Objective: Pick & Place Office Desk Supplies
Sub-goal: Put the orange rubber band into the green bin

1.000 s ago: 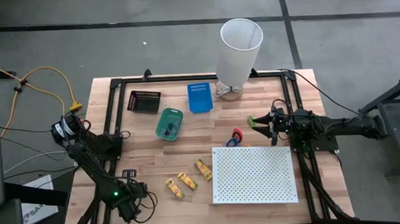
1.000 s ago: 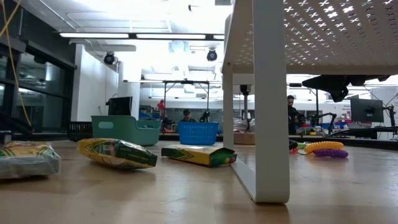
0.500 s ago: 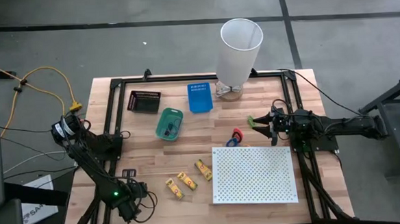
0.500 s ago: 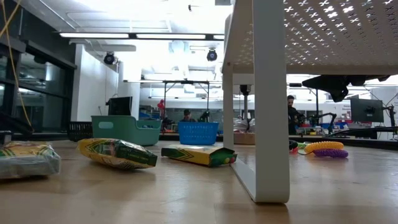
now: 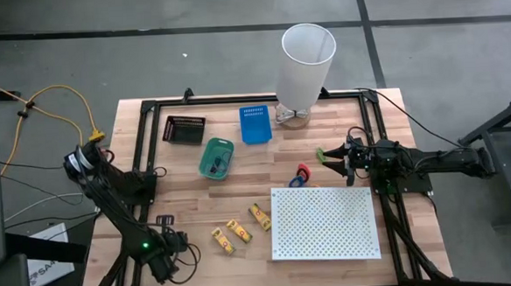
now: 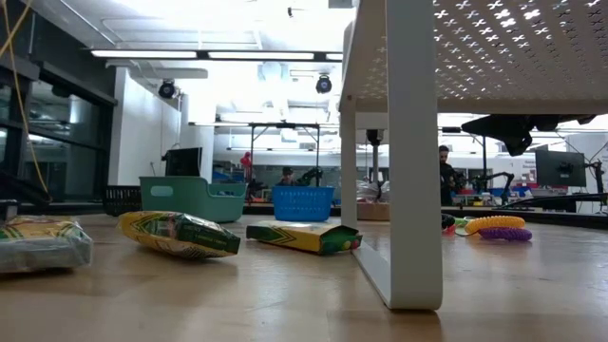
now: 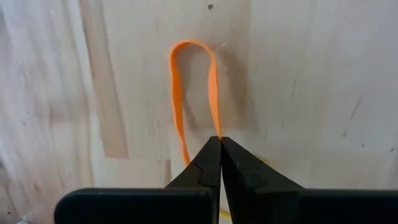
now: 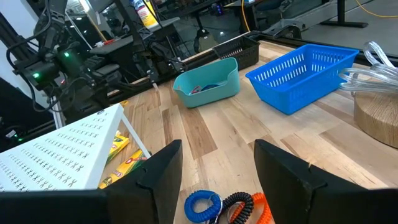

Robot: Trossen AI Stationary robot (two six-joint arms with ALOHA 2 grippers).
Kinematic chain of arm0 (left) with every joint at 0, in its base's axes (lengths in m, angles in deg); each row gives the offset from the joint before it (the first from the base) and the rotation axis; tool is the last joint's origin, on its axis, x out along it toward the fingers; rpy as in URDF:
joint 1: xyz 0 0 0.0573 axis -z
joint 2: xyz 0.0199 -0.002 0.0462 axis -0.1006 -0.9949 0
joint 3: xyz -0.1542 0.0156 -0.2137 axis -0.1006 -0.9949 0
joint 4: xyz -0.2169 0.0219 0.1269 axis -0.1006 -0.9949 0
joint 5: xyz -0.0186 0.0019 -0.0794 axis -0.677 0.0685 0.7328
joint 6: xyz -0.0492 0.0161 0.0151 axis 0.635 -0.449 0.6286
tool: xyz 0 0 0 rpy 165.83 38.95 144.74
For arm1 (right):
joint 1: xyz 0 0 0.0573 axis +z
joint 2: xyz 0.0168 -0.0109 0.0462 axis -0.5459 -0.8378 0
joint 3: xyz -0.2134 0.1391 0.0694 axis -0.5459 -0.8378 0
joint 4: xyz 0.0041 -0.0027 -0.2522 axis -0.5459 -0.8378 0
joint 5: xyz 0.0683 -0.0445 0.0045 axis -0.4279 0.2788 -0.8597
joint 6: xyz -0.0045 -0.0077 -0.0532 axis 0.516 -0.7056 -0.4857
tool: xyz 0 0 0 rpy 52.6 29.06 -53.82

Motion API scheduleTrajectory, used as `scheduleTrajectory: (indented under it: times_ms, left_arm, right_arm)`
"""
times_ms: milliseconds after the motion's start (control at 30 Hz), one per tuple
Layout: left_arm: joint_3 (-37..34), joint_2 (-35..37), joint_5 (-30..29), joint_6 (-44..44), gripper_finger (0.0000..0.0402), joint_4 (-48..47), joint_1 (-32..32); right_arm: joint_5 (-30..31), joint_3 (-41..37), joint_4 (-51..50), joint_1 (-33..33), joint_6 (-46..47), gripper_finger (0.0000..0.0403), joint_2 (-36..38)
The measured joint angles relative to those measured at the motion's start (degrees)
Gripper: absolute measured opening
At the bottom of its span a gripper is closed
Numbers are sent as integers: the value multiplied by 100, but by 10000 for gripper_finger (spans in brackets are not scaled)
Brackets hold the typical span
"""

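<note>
Left gripper (image 7: 219, 140): jaws clenched on orange rubber band (image 7: 194, 93), flat on desk (image 7: 311, 81) at near-left corner. Right gripper (image 8: 217, 163): jaws released, above coiled loops (image 8: 227, 206).

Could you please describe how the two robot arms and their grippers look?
Both arms are dark, almost black, with loose black cables. The left arm shows a small green light. The left gripper has flat, tapering black fingers. The right gripper has broad matte black fingers.
</note>
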Motion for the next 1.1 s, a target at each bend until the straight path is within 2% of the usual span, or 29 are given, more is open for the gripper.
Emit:
scheduleTrajectory:
  times_ms: [200,700,1100]
  left_arm:
    - [4,245,-112,-88,0,-163,-94]
    - [9,822,-803,-1202,0,-709,-716]
    - [9,1271,-1931,-2154,0,-1134,-1307]
  right_arm:
    - [-2,0,0,0,0,188,1]
    - [-2,0,-1,2,0,188,1]
    - [-2,1,-1,1,0,188,-1]
